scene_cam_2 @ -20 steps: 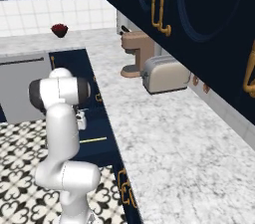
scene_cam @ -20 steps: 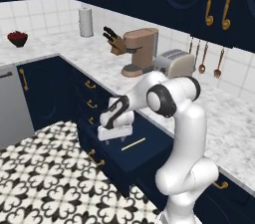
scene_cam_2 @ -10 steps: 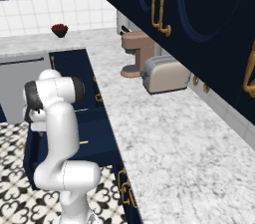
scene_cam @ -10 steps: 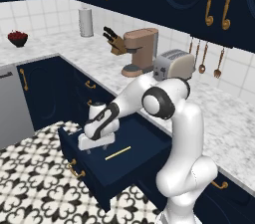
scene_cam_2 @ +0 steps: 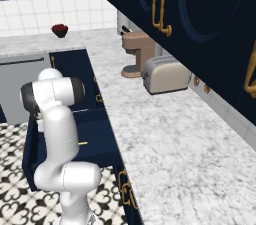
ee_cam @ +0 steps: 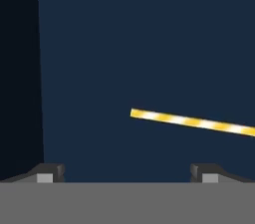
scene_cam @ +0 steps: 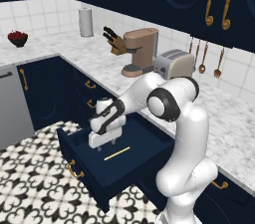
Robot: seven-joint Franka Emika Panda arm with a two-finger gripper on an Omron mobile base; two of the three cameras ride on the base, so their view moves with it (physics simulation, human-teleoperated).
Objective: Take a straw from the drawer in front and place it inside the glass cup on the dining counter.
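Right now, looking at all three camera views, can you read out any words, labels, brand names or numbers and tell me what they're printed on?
None: no readable text in any view.
The brown coffee machine, silver toaster and white cylindrical canister on the marbled worktop carry no lettering.
The open navy blue drawer, the thin yellow straw lying in it and the robot's open hand above it are unmarked too.

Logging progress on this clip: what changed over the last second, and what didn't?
The drawer went from barely open to pulled well out, baring the straw on its floor. The gripper let go of the handle and now hangs open above the straw, holding nothing. The coffee machine and toaster stayed put.
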